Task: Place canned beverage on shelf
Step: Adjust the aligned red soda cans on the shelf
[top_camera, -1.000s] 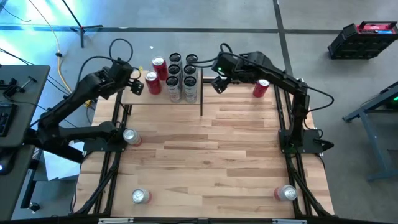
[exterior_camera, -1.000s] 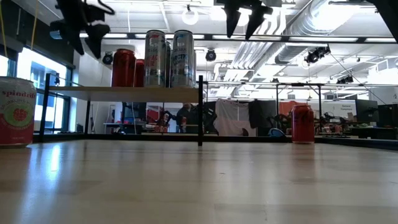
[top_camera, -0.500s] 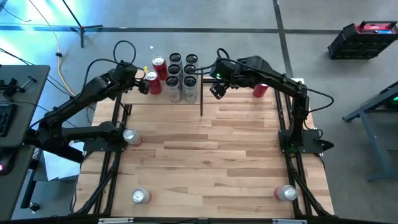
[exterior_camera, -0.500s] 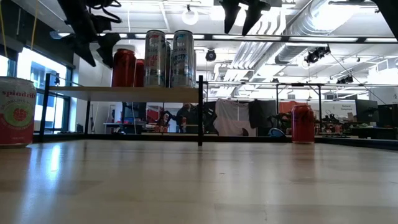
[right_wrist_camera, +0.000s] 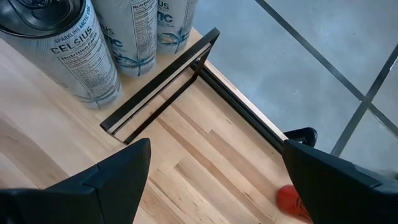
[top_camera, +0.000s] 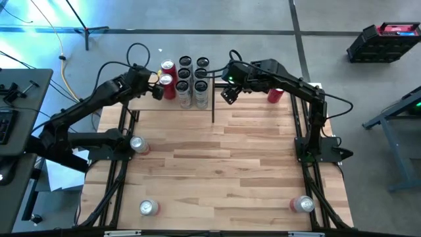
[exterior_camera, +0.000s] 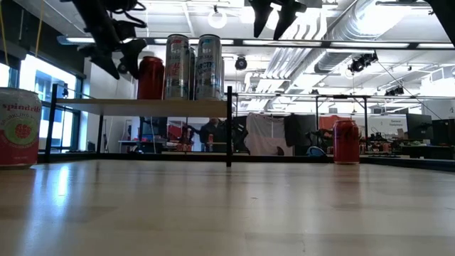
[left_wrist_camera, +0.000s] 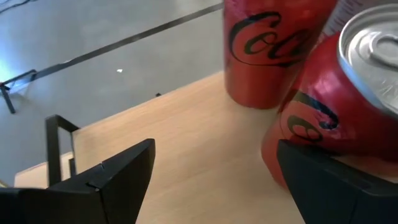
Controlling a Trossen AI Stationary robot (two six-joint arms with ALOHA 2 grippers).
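The shelf (top_camera: 141, 103) stands at the table's far edge, left of centre. It carries several tall Celsius cans (top_camera: 192, 82) and two red cola cans. My left gripper (top_camera: 156, 89) is open and low over the shelf's left part, beside the nearer red can (left_wrist_camera: 323, 106). That can stands upright on its base next to the farther red can (left_wrist_camera: 267, 50). My right gripper (top_camera: 228, 94) hangs open and empty above the table, right of the shelf's black post (right_wrist_camera: 163, 79). Another red can (top_camera: 275, 93) stands on the table under the right arm. My left gripper meets the nearer red can with the tip of one finger (left_wrist_camera: 323, 186), low on the can's side wall (left_wrist_camera: 280, 149). The other finger stands free over the bare shelf board. The fingers come slanting down from the table's left. The can stays upright on the shelf.
A pink-and-white can (exterior_camera: 18, 126) stands on the table at the left, close to the left arm's base. Two more cans (top_camera: 148, 208) (top_camera: 302, 205) stand near the front corners. The middle of the tabletop (top_camera: 217, 158) holds nothing.
My left gripper has gone down and toward the table's right, up to the nearer red can on the shelf. That can has slid a little toward the Celsius cans and stayed upright.
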